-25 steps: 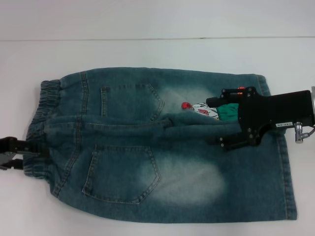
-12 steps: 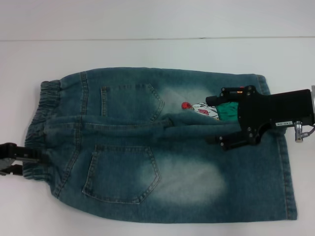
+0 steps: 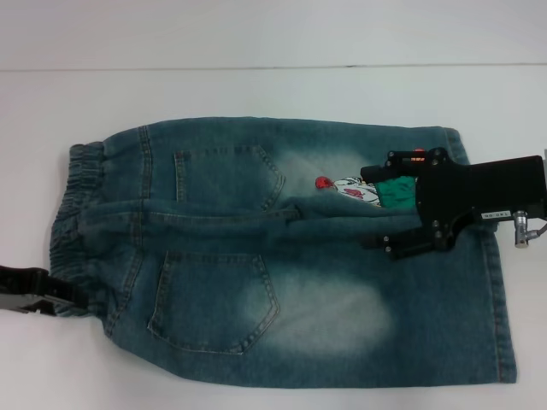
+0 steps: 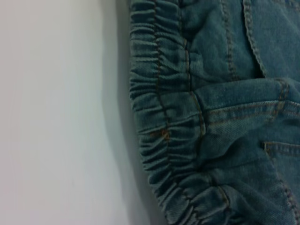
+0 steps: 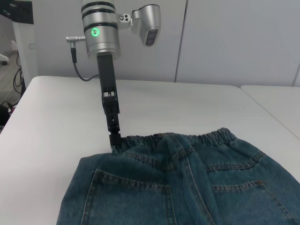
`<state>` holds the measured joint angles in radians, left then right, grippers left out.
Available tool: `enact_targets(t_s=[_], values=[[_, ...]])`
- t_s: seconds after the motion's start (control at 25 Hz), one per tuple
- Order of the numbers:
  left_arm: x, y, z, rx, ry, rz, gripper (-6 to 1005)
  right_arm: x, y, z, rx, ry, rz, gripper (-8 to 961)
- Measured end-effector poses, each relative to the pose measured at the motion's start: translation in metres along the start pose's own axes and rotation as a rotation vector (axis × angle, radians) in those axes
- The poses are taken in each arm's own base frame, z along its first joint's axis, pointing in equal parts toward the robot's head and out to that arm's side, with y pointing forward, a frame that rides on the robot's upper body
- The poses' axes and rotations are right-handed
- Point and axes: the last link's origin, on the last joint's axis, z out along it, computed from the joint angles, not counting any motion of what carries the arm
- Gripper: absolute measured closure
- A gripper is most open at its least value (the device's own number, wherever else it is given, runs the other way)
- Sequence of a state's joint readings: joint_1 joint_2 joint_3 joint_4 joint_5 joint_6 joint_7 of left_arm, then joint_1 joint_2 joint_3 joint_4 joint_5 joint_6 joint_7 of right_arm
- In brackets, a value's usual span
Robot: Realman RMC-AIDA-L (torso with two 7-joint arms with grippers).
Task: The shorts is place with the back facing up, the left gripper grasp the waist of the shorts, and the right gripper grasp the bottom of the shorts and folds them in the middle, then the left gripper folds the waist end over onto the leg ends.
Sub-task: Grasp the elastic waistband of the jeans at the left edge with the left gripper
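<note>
The blue denim shorts [image 3: 222,256] lie flat, back pockets up, with the ruffled waistband [image 3: 73,213] at the left and the leg hems [image 3: 504,290] at the right. My left gripper [image 3: 75,297] is at table level at the waistband's near corner and is starting to close on the fabric there; the right wrist view shows the left gripper's tip on the waistband edge. The left wrist view shows the gathered waistband [image 4: 164,117], some of the denim beside it and the white table. My right gripper [image 3: 373,210] stands open over the middle seam, beside the cartoon patch [image 3: 350,190], well inside the hems.
The shorts rest on a white table [image 3: 256,90] whose far edge meets a pale wall. A second white table [image 5: 276,103] stands beyond a gap on one side. Cables and dark equipment [image 5: 9,93] sit off the table's other side.
My left gripper has slid along the waistband toward the near corner and narrowed onto it, tugging that corner slightly. The right gripper has stayed almost still.
</note>
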<state>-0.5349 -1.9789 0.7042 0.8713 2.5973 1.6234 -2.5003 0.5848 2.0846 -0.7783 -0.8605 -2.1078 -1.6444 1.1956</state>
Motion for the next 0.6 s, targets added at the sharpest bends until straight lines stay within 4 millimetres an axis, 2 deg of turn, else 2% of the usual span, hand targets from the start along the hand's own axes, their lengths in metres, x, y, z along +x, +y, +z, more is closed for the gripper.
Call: enact_targets(t_s=[0.2, 0.52, 0.6], values=[[0.0021, -0.0002, -0.0027, 0.006, 0.012, 0.003, 470, 0.001, 0.0002, -0.0011, 0.005, -0.002, 0.002, 57], [0.0032, -0.0016, -0.006, 0.01, 0.017, 0.0, 703, 0.0003, -0.0008, -0.0013, 0.009, -0.005, 0.001, 56], [0.0032, -0.0015, -0.0065, 0.009, 0.017, -0.001, 797, -0.0001, -0.0012, -0.0012, 0.011, -0.009, 0.004, 57]])
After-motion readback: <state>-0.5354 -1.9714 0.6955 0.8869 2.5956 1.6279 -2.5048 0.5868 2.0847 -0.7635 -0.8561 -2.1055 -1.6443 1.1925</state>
